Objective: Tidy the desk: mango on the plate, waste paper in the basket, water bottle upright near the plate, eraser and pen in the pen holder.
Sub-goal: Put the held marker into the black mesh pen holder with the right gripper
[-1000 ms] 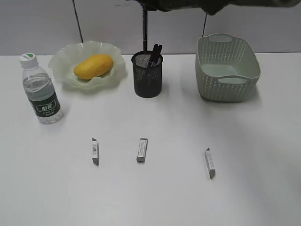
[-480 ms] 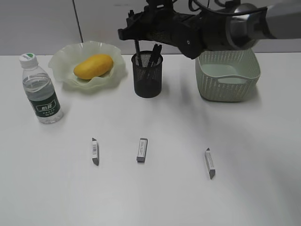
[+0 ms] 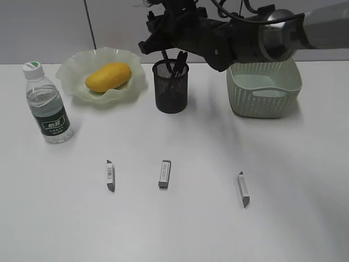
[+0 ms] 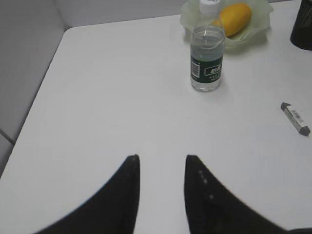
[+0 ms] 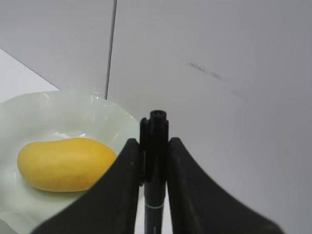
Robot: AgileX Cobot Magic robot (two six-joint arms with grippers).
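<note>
At the desk's (image 3: 305,180) nine o'clock edge the bottle (image 3: 47,103) stands upright, white cap on top, just beside the plate (image 3: 71,68). The mango (image 3: 108,76) lies on that plate, at about ten o'clock of the desk. Those two steps look done.

Toward six o'clock three erasers lie flat and apart from one another: the left eraser (image 3: 110,175), the middle eraser (image 3: 164,173) and the right eraser (image 3: 243,189). None of them is touched.

At twelve o'clock stands the holder (image 3: 171,87), with dark pens already leaning in it. Above its rim hangs the right claw (image 3: 165,50), reaching in from the two o'clock side. Its wrist view shows it clenched on a black pen (image 5: 154,161), the pen gripped between both fingers with its end poking up past the tips. In the exterior view the pen's lower end points at the holder's mouth; whether it is already inside the rim I cannot tell.

At one to two o'clock sits the basket (image 3: 264,82); no waste paper shows on the desk, and the basket's inside is partly hidden by the arm.

The left claw (image 4: 161,168) hovers over bare desk at the near nine o'clock corner, fingers parted, nothing between them.

The step in hand seems to be dropping the pen into the holder. Next: line it up over the opening, lower it, release, then go for the erasers.
</note>
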